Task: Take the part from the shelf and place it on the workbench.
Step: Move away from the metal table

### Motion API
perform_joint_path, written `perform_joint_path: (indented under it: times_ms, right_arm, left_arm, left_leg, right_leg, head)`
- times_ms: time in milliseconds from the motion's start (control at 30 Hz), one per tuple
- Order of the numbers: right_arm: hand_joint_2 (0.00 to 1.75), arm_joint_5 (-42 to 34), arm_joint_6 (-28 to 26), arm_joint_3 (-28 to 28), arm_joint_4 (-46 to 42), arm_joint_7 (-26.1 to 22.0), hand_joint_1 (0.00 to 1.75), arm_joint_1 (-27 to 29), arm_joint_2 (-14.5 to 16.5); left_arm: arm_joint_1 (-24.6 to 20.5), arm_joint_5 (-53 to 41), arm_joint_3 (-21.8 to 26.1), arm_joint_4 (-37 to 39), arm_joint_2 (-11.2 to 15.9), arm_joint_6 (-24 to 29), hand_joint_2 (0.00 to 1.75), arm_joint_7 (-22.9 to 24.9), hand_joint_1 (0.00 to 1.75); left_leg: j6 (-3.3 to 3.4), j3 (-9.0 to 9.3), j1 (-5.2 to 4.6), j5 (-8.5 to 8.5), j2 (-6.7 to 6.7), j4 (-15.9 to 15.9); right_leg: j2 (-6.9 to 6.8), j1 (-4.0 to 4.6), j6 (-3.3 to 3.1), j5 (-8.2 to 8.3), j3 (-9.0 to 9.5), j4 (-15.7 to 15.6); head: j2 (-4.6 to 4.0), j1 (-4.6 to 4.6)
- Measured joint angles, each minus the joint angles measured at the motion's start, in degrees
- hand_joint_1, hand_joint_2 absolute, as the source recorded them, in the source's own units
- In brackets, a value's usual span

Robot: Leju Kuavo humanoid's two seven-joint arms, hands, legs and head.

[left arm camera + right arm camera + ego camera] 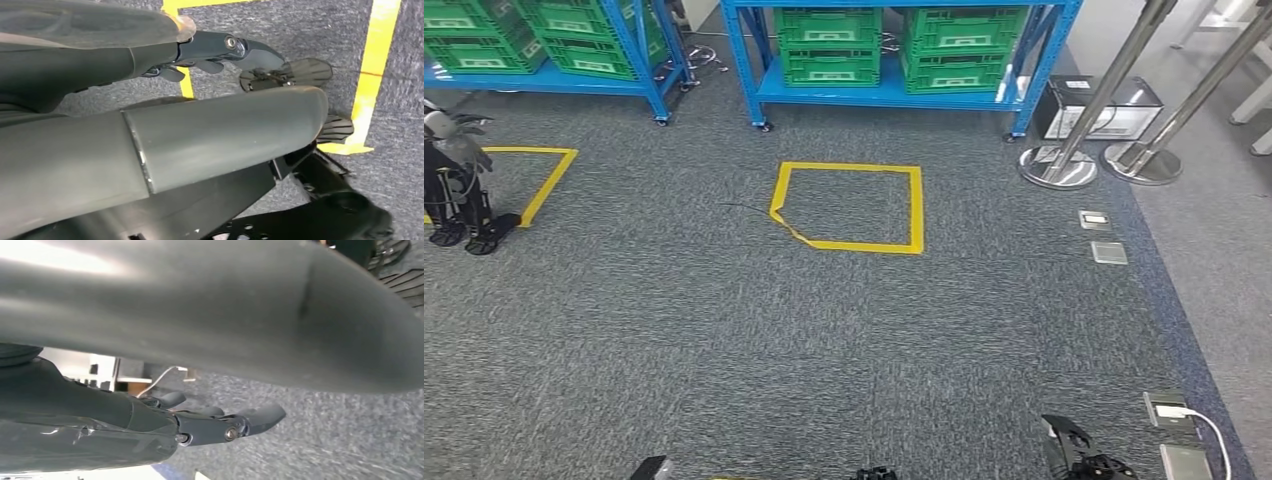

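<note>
1. Standing on grey carpet (pixel 724 330), well back from the blue shelf (pixel 894 95) that carries green crates (pixel 829 45) on its low level.
2. No sight of the part itself; presumably inside one of the crates, which one impossible to tell.
3. Left hand (pixel 215 52) hanging beside the body, fingers apart and fairly straight, holding nothing.
4. Right hand (pixel 200 425) likewise loose and empty, fingers spread over the carpet.
5. Yellow tape square (pixel 854 205) lying between robot and shelf, one corner peeled and rumpled.
6. Risk: a foot catching on that lifted tape during the approach, upsetting balance.
7. Risk: drifting right toward the chrome post bases (pixel 1057 165) or the floor sockets and white cable (pixel 1214 430).
8. Risk: stopping too far out, forcing an overlong reach into a low crate.
</note>
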Motion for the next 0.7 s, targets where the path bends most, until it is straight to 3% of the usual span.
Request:
perform_joint_path:
  times_ms: [67,100,167,233,267,333,433,467,500,533,600,633,667,700]
  right_arm:
    - [0.0,1.5,-0.41,0.25,0.0,-2.17,0.0,0.09,0.01]
    - [0.0,2.43,-0.8,0.55,0.0,-4.07,0.0,0.09,0.04]
    - [0.0,3.88,-1.81,1.27,-0.02,-8.18,0.0,0.11,0.11]
    - [0.0,4.36,-2.74,1.77,-0.04,-11.34,0.0,0.13,0.13]
    - [0.0,4.37,-3.14,1.92,-0.04,-12.53,0.0,0.16,0.13]
    - [0.0,4.37,-3.63,2.16,-0.04,-14.22,0.0,0.13,0.13]
    - [0.0,4.39,-4.35,2.53,-0.04,-15.6,0.0,0.08,0.13]
    - [0.0,4.48,-4.85,2.64,-0.04,-16.49,0.0,0.11,0.13]
    - [0.0,4.6,-5.38,2.75,-0.04,-17.57,0.0,0.13,0.13]
    - [0.0,4.73,-5.9,2.87,-0.04,-18.7,0.0,0.13,0.13]
    - [0.0,4.88,-6.68,3.14,-0.03,-20.2,0.0,0.12,0.22]
    - [0.0,4.89,-6.95,3.28,-0.03,-20.52,0.0,0.09,0.31]
    - [0.0,4.86,-7.14,3.4,-0.02,-20.69,0.0,0.07,0.39]
    - [0.0,4.81,-7.28,3.49,-0.02,-20.83,0.0,0.04,0.44]
  left_arm:
    - [0.1,0.11,0.0,0.01,-0.01,-0.07,0.0,0.0,0.0]
    - [0.1,0.24,0.0,0.02,0.03,-0.08,0.0,-0.02,0.0]
    - [0.04,0.51,0.0,0.05,0.22,-0.09,0.0,-0.08,0.0]
    - [-0.04,0.69,-0.01,0.06,0.25,-0.09,0.0,-0.14,0.0]
    - [-0.11,0.74,-0.01,0.05,0.22,-0.09,0.0,-0.18,0.0]
    - [-0.28,0.81,-0.02,0.04,0.19,-0.09,0.0,-0.27,0.0]
    - [-0.19,0.88,-0.02,0.04,0.17,-0.08,0.0,-0.3,0.0]
    - [-0.1,0.93,-0.02,0.04,0.17,-0.07,0.0,-0.3,0.0]
    - [-0.02,0.99,-0.02,0.04,0.17,-0.04,0.0,-0.31,0.0]
    - [0.03,1.03,-0.02,0.04,0.18,0.01,0.0,-0.34,0.0]
    - [0.14,1.1,-0.03,0.06,0.42,0.13,0.0,-0.44,0.0]
    - [0.22,1.13,-0.05,0.07,0.59,0.19,0.0,-0.5,0.0]
    - [0.29,1.15,-0.08,0.08,0.75,0.23,0.0,-0.56,0.0]
    - [0.36,1.15,-0.1,0.09,0.86,0.32,0.0,-0.61,0.0]
  left_leg:
    - [-0.94,1.16,0.52,-0.92,0.01,0.08]
    - [-1.49,1.63,0.7,-1.41,0.04,0.26]
    - [-2.43,2.0,0.6,-2.15,0.1,0.55]
    - [-2.99,2.1,0.54,-2.34,0.13,0.97]
    - [-3.18,1.59,0.61,-2.06,0.11,2.28]
    - [-3.48,-2.12,0.73,-1.84,0.04,8.37]
    - [-3.52,-10.53,0.52,-5.4,0.0,18.85]
    - [-3.29,-12.37,0.33,-6.3,-0.01,19.84]
    - [-2.84,-13.26,0.06,-6.01,-0.05,18.87]
    - [-2.13,-13.24,-0.32,-4.32,-0.08,16.16]
    - [-0.09,-11.85,-1.56,1.9,-0.47,8.54]
    - [0.83,-11.15,-2.15,3.95,-0.84,5.7]
    - [1.44,-10.53,-2.6,5.33,-1.22,3.87]
    - [1.72,-10.01,-2.78,5.53,-1.54,2.89]
  right_leg:
    - [-0.28,-0.56,0.83,4.64,3.01,-7.24]
    - [-0.45,-0.63,0.98,5.6,4.29,-10.81]
    - [-0.58,-0.49,0.01,5.49,5.38,-13.69]
    - [-0.38,-0.29,-1.68,5.1,5.82,-13.56]
    - [-0.25,-0.27,-2.2,4.97,6.24,-13.6]
    - [-0.07,-0.2,-2.95,4.49,7.4,-13.94]
    - [0.25,0.29,-3.82,3.35,9.13,-14.51]
    - [0.47,0.53,-4.02,2.86,9.85,-14.64]
    - [0.69,0.81,-4.17,2.33,10.61,-14.73]
    - [0.9,1.09,-4.28,1.79,11.39,-14.8]
    - [1.2,1.44,-4.39,0.72,12.61,-15.06]
    - [1.44,1.49,-4.3,0.25,12.98,-15.31]
    - [1.65,1.44,-4.14,-0.14,13.3,-15.71]
    - [1.82,1.43,-3.92,-0.19,13.88,-15.8]
  head:
    - [0.0,0.3]
    - [0.0,0.56]
    - [0.0,0.82]
    - [0.0,0.33]
    - [0.0,-0.08]
    - [0.0,-0.75]
    - [0.0,-1.52]
    - [0.0,-1.69]
    - [0.0,-1.82]
    - [0.0,-1.97]
    - [0.0,-2.09]
    - [0.0,-2.03]
    - [0.0,-2.02]
    - [0.0,-1.91]
